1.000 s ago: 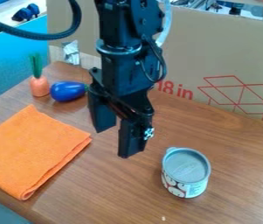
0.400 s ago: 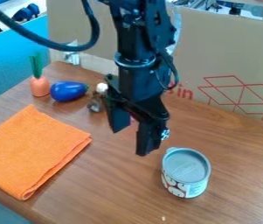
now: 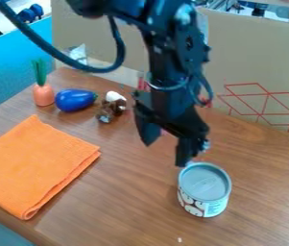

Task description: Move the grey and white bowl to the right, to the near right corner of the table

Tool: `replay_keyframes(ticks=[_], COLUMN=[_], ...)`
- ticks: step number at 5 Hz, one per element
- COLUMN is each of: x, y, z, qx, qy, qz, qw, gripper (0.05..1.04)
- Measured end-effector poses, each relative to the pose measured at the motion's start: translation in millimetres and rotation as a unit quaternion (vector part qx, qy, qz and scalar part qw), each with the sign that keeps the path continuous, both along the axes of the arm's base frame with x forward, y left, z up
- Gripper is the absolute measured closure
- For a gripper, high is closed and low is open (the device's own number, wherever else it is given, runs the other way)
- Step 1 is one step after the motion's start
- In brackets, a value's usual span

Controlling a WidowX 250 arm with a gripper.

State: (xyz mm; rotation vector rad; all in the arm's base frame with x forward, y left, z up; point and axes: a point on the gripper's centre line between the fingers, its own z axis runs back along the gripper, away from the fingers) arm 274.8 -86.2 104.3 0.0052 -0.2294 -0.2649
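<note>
The fingers [image 3: 184,153] are spread wide and nothing is held. The can [image 3: 204,192] stands upright below them, near right on the tabletop [image 3: 121,206]; contact cannot be told. For a sound grip, its lid should be centred between them before lowering, so that the rim is not knocked. The cloth [image 3: 34,168] lies left.

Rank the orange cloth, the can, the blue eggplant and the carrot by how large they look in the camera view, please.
1. Orange cloth
2. Can
3. Blue eggplant
4. Carrot
</note>
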Motion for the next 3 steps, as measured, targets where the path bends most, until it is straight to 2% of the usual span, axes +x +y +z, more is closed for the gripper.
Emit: replay_keyframes(ticks=[1,3], x=[1,2], y=[-7,-14], z=[-9.2,-24.5], qx=[-0.005,0.023], qy=[0.004,-0.021], qz=[0.015,0.069], qw=[0.9999,0.9971], gripper=[0.083,0.083])
